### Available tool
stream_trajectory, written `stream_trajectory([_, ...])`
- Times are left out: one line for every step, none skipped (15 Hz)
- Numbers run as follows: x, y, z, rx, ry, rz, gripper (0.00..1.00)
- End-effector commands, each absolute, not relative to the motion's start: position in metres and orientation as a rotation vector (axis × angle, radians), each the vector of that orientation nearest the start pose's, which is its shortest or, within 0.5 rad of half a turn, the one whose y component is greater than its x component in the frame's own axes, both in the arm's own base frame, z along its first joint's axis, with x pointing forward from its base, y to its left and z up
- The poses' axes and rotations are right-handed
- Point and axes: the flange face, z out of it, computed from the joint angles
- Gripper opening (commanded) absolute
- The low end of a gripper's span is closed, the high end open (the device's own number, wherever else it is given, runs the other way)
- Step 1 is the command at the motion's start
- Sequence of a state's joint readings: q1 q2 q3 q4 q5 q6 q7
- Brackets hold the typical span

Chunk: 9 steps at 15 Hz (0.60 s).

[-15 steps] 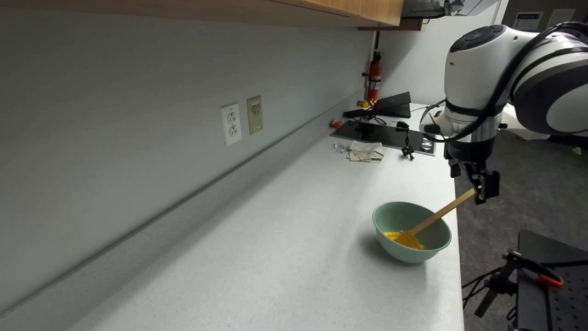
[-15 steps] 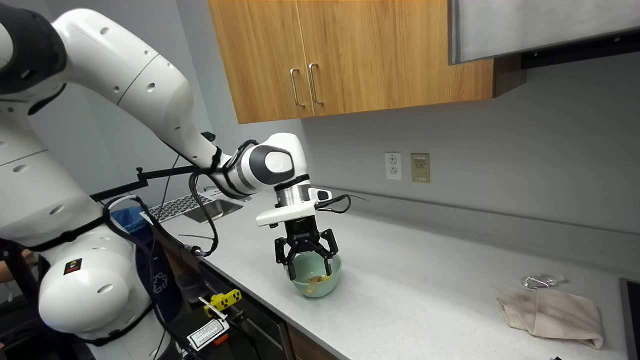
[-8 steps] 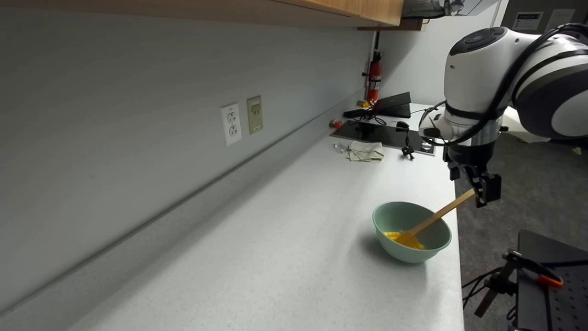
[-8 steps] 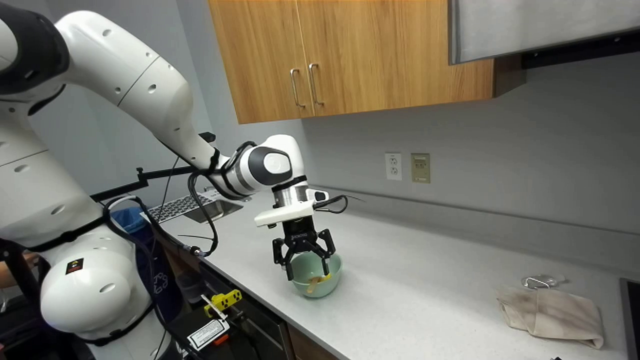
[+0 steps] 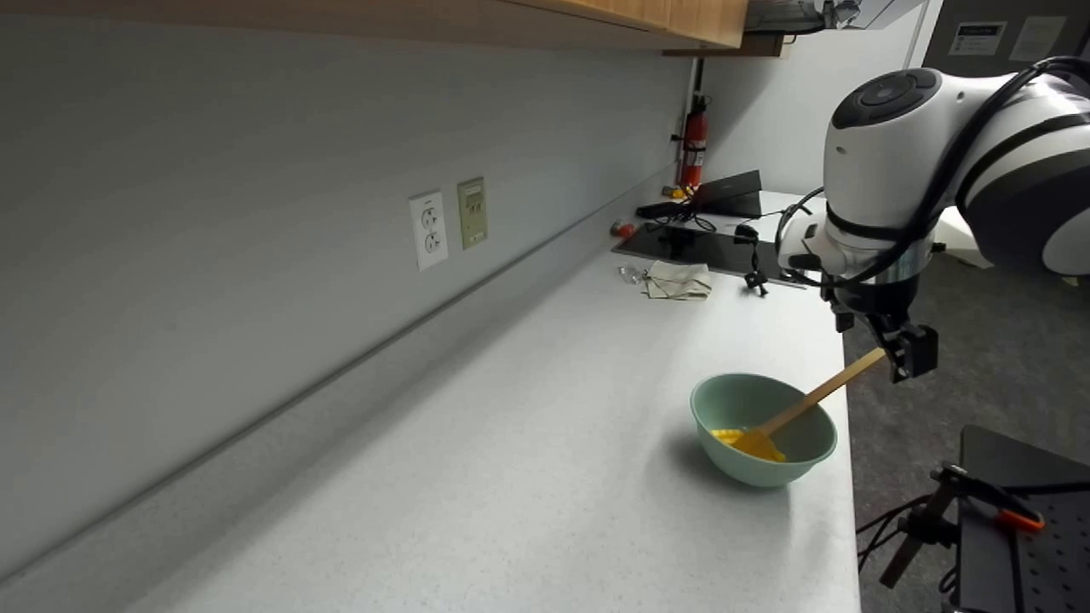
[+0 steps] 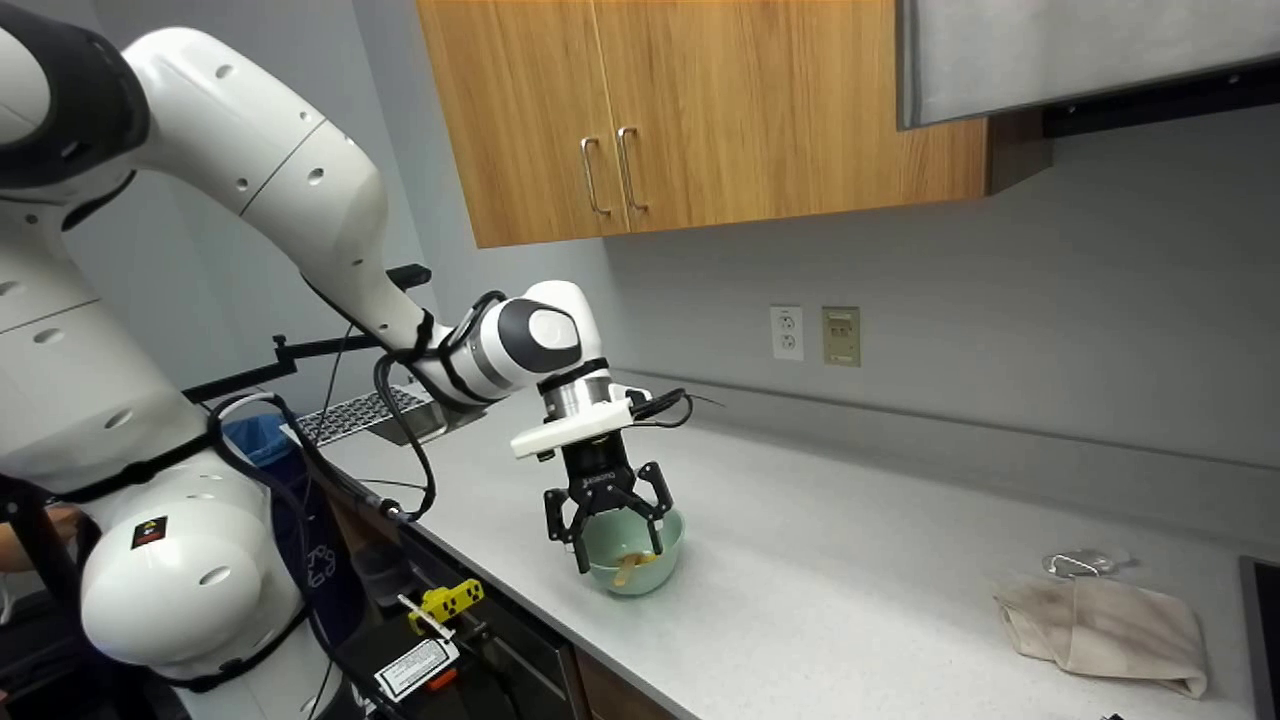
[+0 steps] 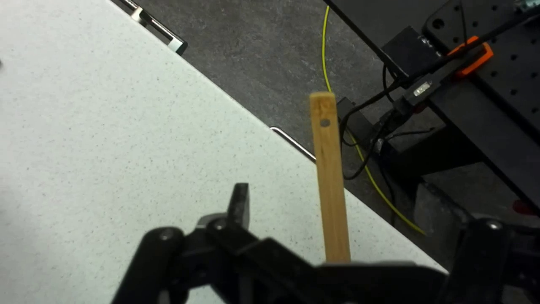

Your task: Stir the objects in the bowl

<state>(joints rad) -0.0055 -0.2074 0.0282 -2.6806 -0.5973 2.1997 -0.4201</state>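
The pale mint-green bowl (image 5: 702,404) stands upright near the counter's front edge; it also shows in an exterior view (image 6: 665,535). Small yellow bits (image 5: 724,435) lie in its bottom. A wooden spoon (image 5: 822,393) leans on the bowl's rim, its head among the bits and its handle slanting out past the counter edge. My gripper (image 6: 619,554) is open, fingers well apart, above the handle's end. In the wrist view the spoon handle (image 7: 331,181) lies between the spread fingers, with a gap to the left finger (image 7: 239,204). The bowl is out of the wrist view.
A folded cloth (image 6: 1105,630) and a clear item (image 6: 1088,563) lie farther along the counter, near the black cooktop (image 5: 711,253). A wall cabinet (image 6: 750,110) hangs above. A black perforated stand (image 5: 1030,528) is beyond the counter's edge.
My gripper has stayed in about the same place and only tilted a little. The bowl, spoon and bits have not moved.
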Motion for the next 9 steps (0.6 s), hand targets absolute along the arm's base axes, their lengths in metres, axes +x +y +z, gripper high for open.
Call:
stream_trajectory([0.3764, -0.0071, 0.2819, -3.135, -1.539, 0.717, 0.98])
stream_trajectory([0.3756, -0.0065, 0.2808, -3.132, -1.555, 0.737, 0.97])
stream_trajectory([0.375, -0.0055, 0.2792, -3.128, -1.565, 0.753, 0.93])
stream_trajectory([0.3744, -0.0048, 0.278, -3.124, -1.576, 0.769, 0.87])
stream_trajectory([0.374, -0.0038, 0.277, -3.122, -1.586, 0.779, 0.73])
stream_trajectory([0.3736, -0.0024, 0.2765, -3.119, -1.597, 0.784, 0.67])
stream_trajectory([0.3734, -0.0012, 0.2761, -3.117, -1.608, 0.791, 0.61])
stream_trajectory([0.3733, 0.0, 0.2756, -3.116, -1.613, 0.795, 0.51])
stream_trajectory([0.3731, 0.0011, 0.2749, -3.113, -1.618, 0.8, 0.44])
